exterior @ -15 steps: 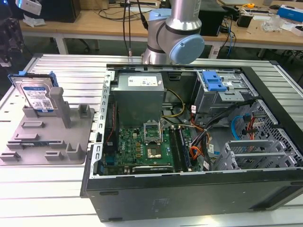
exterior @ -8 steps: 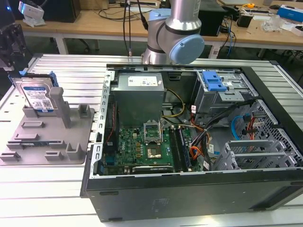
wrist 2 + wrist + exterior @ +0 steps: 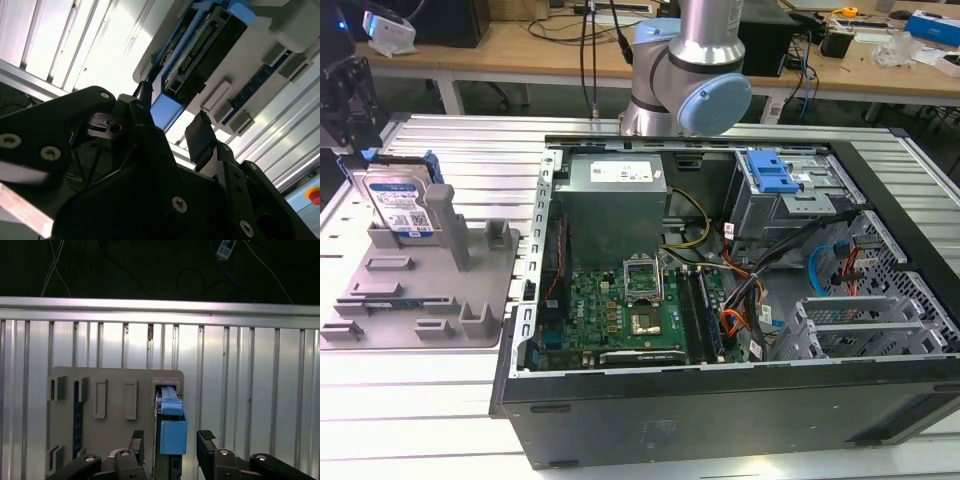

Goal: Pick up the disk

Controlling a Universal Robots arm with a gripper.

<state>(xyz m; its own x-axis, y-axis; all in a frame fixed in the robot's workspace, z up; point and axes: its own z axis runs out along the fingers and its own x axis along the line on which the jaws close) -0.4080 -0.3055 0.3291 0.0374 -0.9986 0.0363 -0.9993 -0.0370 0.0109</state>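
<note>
Tool [image 3: 171, 437] spread astride the disk [image 3: 400, 205]
We see a ribbed metal worktop [image 3: 420, 420] bearing an open case [image 3: 720, 400], benches [image 3: 520, 50] beyond; the tool's fingers [image 3: 206, 440] stand apart, either side of the disk, upright in a grey plate [image 3: 380, 300].

The work surface was a ribbed aluminium table top [image 3: 420, 420] of parallel slats. Beyond its far edge stood wooden workbenches [image 3: 520, 55] on pale legs [image 3: 450, 95]. These carried a black box [image 3: 450, 20], hanging cables [image 3: 588, 50] and, at the exterior view's far right, a blue box [image 3: 932, 27]. In the first wrist view the table ended at a bright edge rail [image 3: 160, 307], with dark floor [image 3: 125, 265] and loose cables [image 3: 223, 249] past it. Bright light glared off the slats in both wrist views.
</note>
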